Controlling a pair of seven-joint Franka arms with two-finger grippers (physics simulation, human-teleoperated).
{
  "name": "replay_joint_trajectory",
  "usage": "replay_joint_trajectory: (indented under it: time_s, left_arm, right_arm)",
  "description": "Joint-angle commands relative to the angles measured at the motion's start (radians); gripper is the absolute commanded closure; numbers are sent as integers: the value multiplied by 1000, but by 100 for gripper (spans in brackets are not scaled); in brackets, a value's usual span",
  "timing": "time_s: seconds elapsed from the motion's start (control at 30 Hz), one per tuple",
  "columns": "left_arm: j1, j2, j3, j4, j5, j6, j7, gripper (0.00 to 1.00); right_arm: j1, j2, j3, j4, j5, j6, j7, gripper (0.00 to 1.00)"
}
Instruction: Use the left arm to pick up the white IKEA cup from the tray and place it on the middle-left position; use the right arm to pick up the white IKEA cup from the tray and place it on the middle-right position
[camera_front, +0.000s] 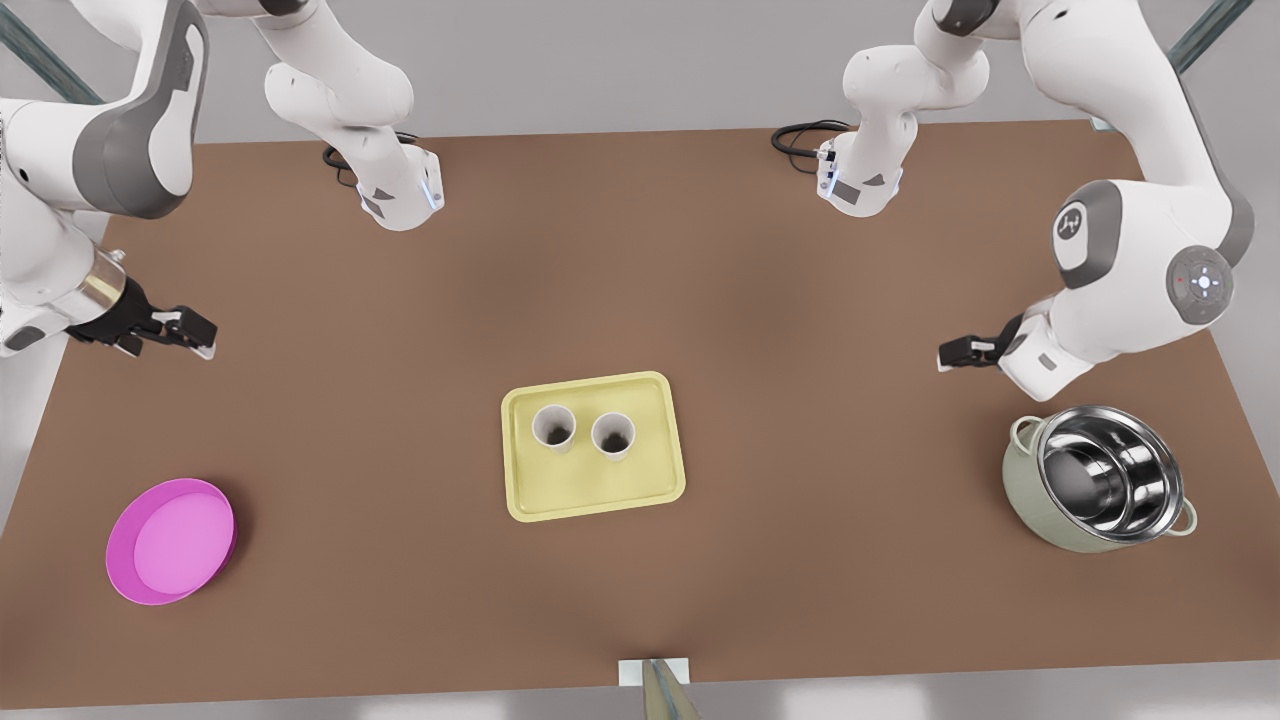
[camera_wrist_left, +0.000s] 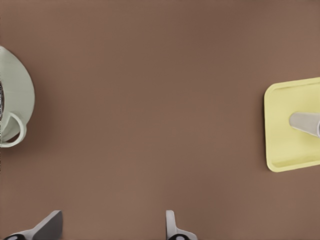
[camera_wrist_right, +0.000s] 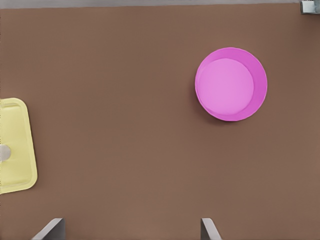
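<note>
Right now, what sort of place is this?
Probably a simulated robot test bench: two white arms over a brown table, a yellow tray with two cups, a pink plate, a pot.

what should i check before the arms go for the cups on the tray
1. Cup on the front view's left and cup on the front view's right upright in the tray, apart: ok.
2. Left gripper, at the front view's right near the pot, fingers open: ok.
3. Right gripper, at the front view's left, fingers open: ok.
4. Each gripper over its cup: not ok, both hang well off the tray.
5. Placing spots either side of the tray: plain tabletop, with the pot and pink plate farther out: ok.
6. Cups empty: cannot tell, insides look dark.
</note>
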Motion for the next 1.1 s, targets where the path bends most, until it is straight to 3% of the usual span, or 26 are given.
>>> replay_joint_trajectory:
  time_s: [0.0,0.1,0.13,0.17,0.23,0.33,0.5,0.77,1.07]
  left_arm:
    - [0,0,0,0,16,72,-17,0]
    - [-16,58,-2,29,9,118,-15,0]
    - [-36,107,-4,109,19,126,-14,0]
    - [-121,132,-2,113,21,133,-70,0]
    - [-250,224,0,89,91,273,-251,0]
    - [-271,310,0,60,130,336,-288,0]
    - [-381,420,-2,193,128,365,-538,0]
    - [-530,450,-2,192,131,397,-644,0]
    - [-648,523,-2,192,127,572,-823,0]
  right_arm:
    - [30,-1,-1,0,5,18,-16,0]
    - [101,39,7,-3,13,21,1,0]
    - [179,70,7,-3,39,30,11,0]
    - [213,117,7,-1,147,39,139,0]
    - [338,203,10,-1,149,174,178,0]
    - [496,311,8,-1,155,311,471,0]
    - [547,446,10,-12,152,456,525,0]
    - [545,493,5,-73,157,512,544,0]
    - [549,564,5,-113,157,515,544,0]
